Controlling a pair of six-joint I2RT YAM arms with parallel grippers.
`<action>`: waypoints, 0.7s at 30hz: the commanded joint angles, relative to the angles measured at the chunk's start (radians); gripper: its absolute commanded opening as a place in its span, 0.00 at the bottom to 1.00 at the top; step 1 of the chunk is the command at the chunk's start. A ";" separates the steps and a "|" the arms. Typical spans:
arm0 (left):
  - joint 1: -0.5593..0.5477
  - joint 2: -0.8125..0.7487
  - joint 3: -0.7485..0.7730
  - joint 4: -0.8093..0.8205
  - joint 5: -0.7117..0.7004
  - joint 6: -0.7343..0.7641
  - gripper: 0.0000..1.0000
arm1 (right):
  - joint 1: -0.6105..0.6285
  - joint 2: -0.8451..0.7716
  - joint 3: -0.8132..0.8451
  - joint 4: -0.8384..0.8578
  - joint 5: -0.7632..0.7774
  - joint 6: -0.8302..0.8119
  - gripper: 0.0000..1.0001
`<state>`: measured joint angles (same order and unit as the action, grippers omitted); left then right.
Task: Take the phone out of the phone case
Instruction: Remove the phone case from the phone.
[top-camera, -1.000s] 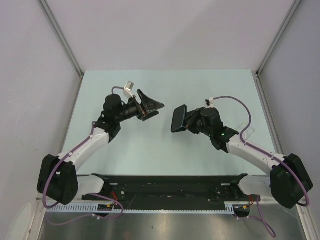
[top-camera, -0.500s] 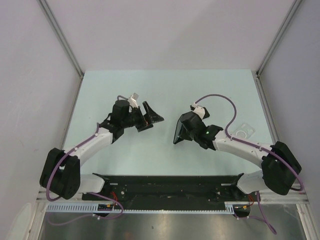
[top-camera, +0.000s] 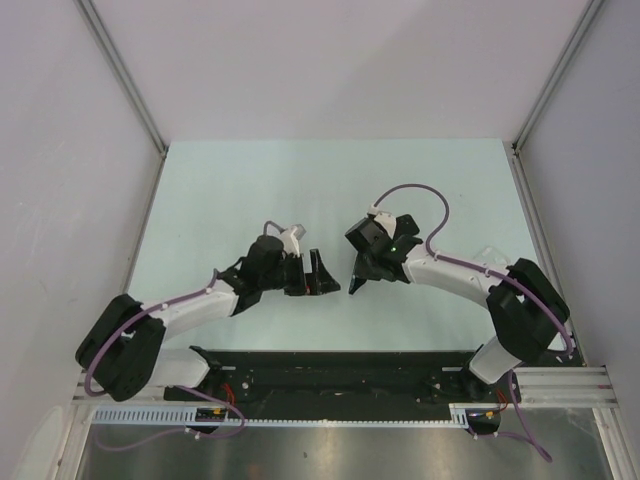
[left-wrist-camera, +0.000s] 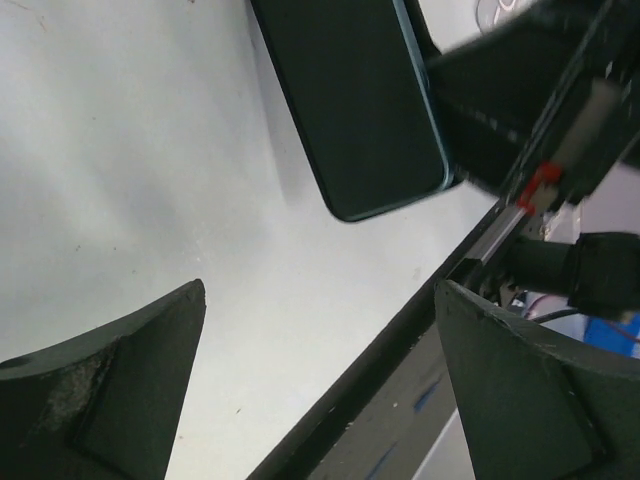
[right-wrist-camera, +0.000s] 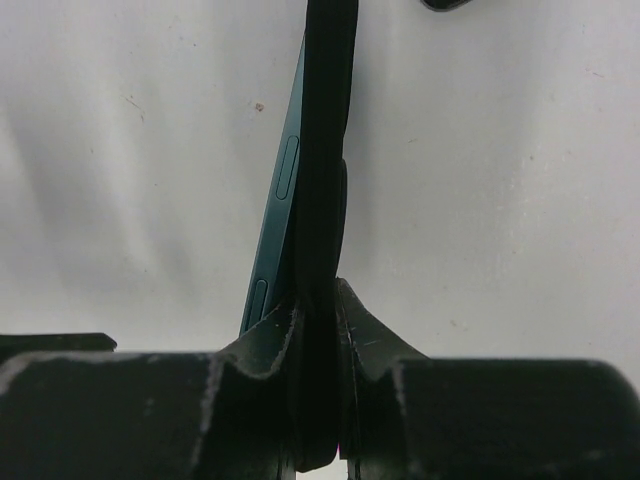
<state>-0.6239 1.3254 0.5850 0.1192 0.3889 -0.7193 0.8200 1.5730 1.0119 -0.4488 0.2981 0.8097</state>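
The phone (right-wrist-camera: 279, 205) has a teal edge and a dark screen (left-wrist-camera: 352, 100). It sits in a black case (right-wrist-camera: 326, 130) and stands on edge over the table. In the right wrist view its teal side stands slightly off the case on the left. My right gripper (right-wrist-camera: 322, 300) is shut on the case's end. In the top view the right gripper (top-camera: 365, 262) holds the phone and case (top-camera: 354, 277) low near the table's middle front. My left gripper (top-camera: 322, 275) is open and empty, just left of the phone. Its fingertips (left-wrist-camera: 150, 350) frame bare table below the screen.
The pale green table (top-camera: 300, 190) has grey walls on three sides. A black rail (top-camera: 340, 365) runs along the near edge, close to both grippers. A small clear plastic piece (top-camera: 488, 254) lies by the right arm.
Both grippers moved down toward the near middle of the table. My right gripper carried the phone and case lower and turned them. My left gripper closed in on them, still open.
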 joint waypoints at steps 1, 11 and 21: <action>-0.034 -0.112 -0.086 0.236 -0.061 0.064 1.00 | -0.031 0.015 0.073 -0.036 -0.077 0.017 0.00; -0.220 -0.143 -0.033 0.201 -0.355 0.201 0.92 | -0.045 0.019 0.100 -0.053 -0.099 0.023 0.00; -0.376 -0.066 0.021 0.211 -0.622 0.319 0.88 | -0.053 -0.013 0.103 -0.028 -0.123 0.025 0.00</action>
<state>-0.9920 1.2243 0.5655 0.3054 -0.1116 -0.4671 0.7692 1.5944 1.0691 -0.5034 0.1997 0.8188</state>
